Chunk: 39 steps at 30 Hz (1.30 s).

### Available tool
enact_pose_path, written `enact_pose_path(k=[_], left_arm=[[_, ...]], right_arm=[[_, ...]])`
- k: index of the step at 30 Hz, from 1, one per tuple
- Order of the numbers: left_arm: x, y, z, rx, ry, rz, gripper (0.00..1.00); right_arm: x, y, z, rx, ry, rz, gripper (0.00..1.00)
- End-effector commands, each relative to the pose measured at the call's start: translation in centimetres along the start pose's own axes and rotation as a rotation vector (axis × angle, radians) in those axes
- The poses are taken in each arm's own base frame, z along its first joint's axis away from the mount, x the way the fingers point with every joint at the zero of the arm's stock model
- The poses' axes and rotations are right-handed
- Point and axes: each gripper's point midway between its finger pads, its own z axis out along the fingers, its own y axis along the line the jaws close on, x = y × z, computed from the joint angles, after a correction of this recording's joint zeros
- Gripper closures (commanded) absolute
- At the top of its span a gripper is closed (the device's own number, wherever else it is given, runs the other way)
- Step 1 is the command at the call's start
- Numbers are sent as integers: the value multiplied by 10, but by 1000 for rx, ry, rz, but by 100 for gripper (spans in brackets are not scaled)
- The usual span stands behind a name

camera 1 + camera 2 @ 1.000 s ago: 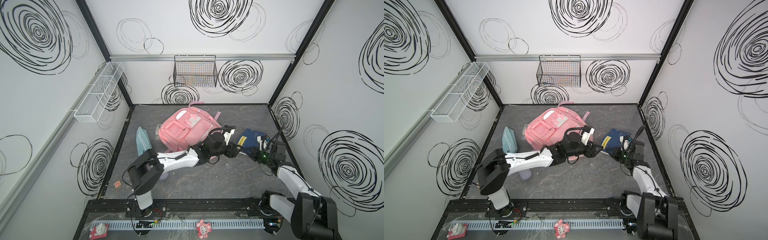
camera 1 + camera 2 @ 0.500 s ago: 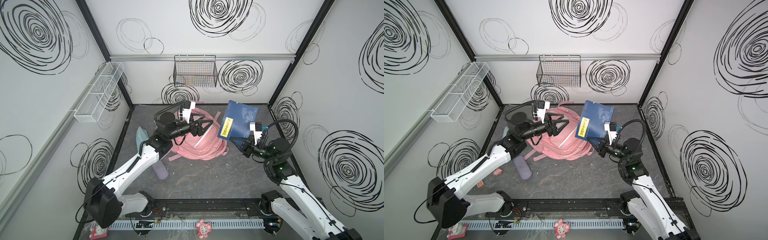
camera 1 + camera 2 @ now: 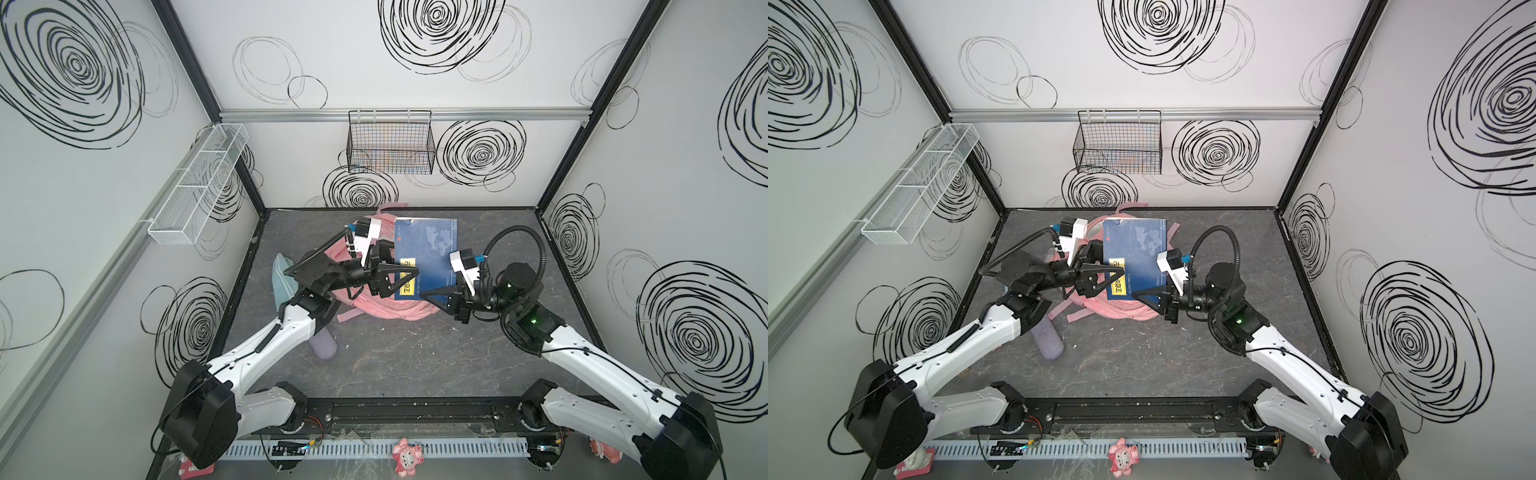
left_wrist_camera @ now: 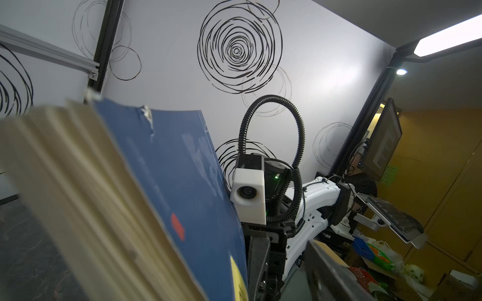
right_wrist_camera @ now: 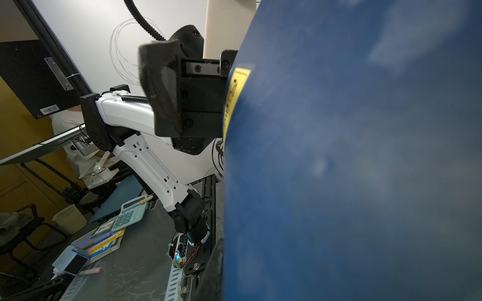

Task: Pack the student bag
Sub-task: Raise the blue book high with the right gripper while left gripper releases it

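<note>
The student bag (image 3: pixel 388 309) (image 3: pixel 1121 311) lies crumpled and pink on the dark floor, mostly hidden under the arms. Above it hangs a thick blue book (image 3: pixel 426 245) (image 3: pixel 1136 249) with a yellow label, held flat-on in both top views. My right gripper (image 3: pixel 426 296) (image 3: pixel 1138 295) is shut on its lower right corner, one finger (image 5: pixel 212 271) against the cover. My left gripper (image 3: pixel 409 277) (image 3: pixel 1115 277) stands open around the label edge. Its one visible finger (image 4: pixel 323 276) is clear of the cover (image 4: pixel 182 182).
A teal pouch (image 3: pixel 281 282) and a grey-purple roll (image 3: pixel 323 347) lie on the floor left of the bag. A black wire basket (image 3: pixel 390 145) hangs on the back wall. A white mesh rack (image 3: pixel 199 183) is on the left wall.
The right gripper lifted the book off the floor and carried it over the bag. The left gripper left the bag, rose to the book's label edge and opened wider.
</note>
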Motion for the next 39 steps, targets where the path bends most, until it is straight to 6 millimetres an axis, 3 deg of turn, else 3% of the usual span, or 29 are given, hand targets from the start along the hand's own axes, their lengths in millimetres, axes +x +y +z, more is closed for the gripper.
enact_pose_path(k=[1, 3, 7, 8, 10, 11, 13, 16, 17, 21, 27, 30, 33, 37, 39], left_arm=[[-11, -33, -3, 104, -34, 69, 28], [-12, -32, -4, 102, -39, 66, 38], [-16, -30, -5, 91, -59, 50, 71], [-18, -32, -5, 94, -64, 52, 79], [-24, -33, -5, 93, -92, 55, 99], [-30, -32, -6, 90, -122, 45, 100], [-49, -33, -13, 98, -220, 23, 100], [-87, -39, -30, 136, -438, 13, 100], [-98, -40, -33, 142, -499, 10, 100], [-123, -45, -28, 145, -642, 30, 100], [-122, -70, -15, 129, -783, 117, 100], [-123, -72, -15, 93, -818, 123, 100], [-117, -71, -18, 59, -832, 157, 100], [-100, -69, -8, 4, -794, 186, 100], [-93, -70, -6, -34, -809, 219, 100]], right_arm=[[-18, 13, 2, -38, -22, -80, 100], [-17, 14, 2, -44, -11, -81, 100], [-13, 9, 2, -12, 7, -86, 99], [-15, 6, 2, 11, 2, -85, 94], [-27, 0, 0, 62, -30, -89, 67], [-37, -2, -1, 92, -58, -94, 48], [-60, -9, -9, 184, -136, -105, 25], [-95, -8, -32, 278, -339, -100, 2], [-107, -1, -42, 275, -427, -113, 0], [-134, 30, -70, 166, -684, -118, 0], [-158, 47, -53, 76, -688, -126, 1], [-165, 54, -43, 53, -638, -167, 13], [-169, 64, -46, 26, -648, -200, 24], [-172, 72, -51, -14, -677, -176, 49], [-173, 73, -55, -31, -716, -134, 50]])
